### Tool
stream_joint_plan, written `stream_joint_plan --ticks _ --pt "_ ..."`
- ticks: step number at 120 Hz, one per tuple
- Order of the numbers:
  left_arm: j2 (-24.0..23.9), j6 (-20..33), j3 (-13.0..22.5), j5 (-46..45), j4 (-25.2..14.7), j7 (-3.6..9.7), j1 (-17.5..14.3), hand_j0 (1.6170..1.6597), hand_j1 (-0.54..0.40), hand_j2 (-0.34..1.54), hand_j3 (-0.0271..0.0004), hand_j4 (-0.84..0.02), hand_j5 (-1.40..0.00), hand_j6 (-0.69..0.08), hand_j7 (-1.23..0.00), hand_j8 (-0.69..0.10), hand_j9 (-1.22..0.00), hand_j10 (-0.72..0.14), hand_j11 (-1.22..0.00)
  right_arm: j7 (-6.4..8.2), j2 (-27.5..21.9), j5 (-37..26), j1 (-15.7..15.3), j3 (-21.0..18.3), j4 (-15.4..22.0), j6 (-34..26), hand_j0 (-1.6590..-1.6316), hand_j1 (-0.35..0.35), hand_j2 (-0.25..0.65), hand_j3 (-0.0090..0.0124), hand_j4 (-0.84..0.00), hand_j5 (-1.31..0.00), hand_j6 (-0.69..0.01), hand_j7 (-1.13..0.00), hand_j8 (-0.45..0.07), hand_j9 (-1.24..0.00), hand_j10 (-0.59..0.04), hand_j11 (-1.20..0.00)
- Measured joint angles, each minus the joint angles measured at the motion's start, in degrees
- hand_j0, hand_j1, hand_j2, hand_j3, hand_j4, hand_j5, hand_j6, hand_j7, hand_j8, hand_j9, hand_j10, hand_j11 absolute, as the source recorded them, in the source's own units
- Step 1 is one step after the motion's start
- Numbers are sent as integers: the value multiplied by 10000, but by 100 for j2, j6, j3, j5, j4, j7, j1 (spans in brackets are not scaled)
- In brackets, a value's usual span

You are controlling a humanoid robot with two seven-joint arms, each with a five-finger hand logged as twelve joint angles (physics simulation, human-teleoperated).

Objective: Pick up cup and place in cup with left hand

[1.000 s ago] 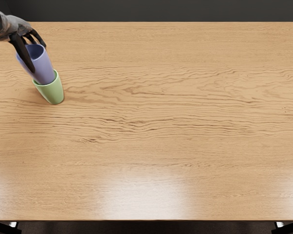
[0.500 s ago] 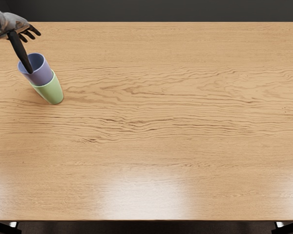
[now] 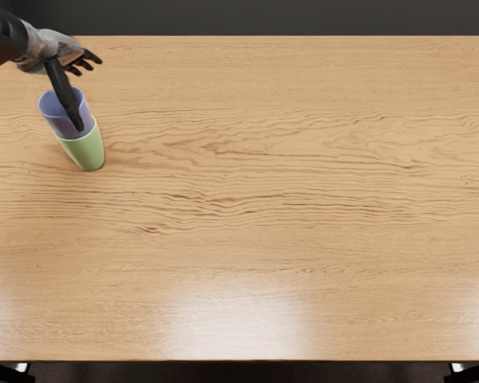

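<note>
My left hand [image 3: 85, 92] is above the far left of the table, its fingers spread and holding nothing. The thumb reaches down in front of the purple cup [image 3: 56, 114], and whether it touches the cup cannot be told. That cup sits inside the green cup [image 3: 85, 150], with its upper part and rim standing out above the green rim. The green cup stands on the wooden table [image 3: 255, 191], and its lower part is in full view.
The table's far edge runs behind the cups and above the left hand's fingers in the picture. My left arm comes in over the far left corner. Dark table supports show at both near corners.
My left hand has let go of the purple cup, opened, and then shifted right. The purple cup has sunk lower into the green one and now leans less to the left.
</note>
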Motion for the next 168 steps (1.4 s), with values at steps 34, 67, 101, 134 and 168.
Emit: stream_joint_plan --ticks 34,67,101,134,168 --pt "279 -19 -12 -719 -679 0 -163 16580 3456 9 0 -64 -49 -72 -47 -68 -45 -58 -44 -5 0 0 0 0 0 0 -16581 -3202 -50 0 -237 -311 -236 -311 -237 -311 -238 -311" --pt "265 3 -9 -1354 -1216 0 -370 16581 3484 2 0 -37 -15 -44 -14 -41 -12 -31 -12 -5 0 0 0 0 0 0 -16581 -3202 -50 0 -237 -311 -236 -311 -237 -311 -238 -311" --pt "832 -20 -7 -2925 -2345 0 -288 16581 3489 -3 0 -25 -5 -30 -4 -27 -3 -20 -3 -5 0 0 0 0 5 0 -16581 -3202 -49 0 -236 -311 -235 -311 -236 -311 -237 -311" --pt "1833 -64 20 -4442 -3731 0 476 16581 3462 -1 0 -32 -31 -34 -30 -33 -30 -31 -30 -1 0 1 0 0 5 0 -16581 -3202 -50 0 -238 -311 -237 -311 -237 -311 -238 -311" --pt "2939 -854 2 -4708 -4106 0 1060 16581 3191 39 0 -248 -320 -248 -320 -249 -320 -249 -320 2 0 6 0 1 8 0 -16581 -3202 -50 0 -237 -311 -235 -311 -236 -311 -237 -311"
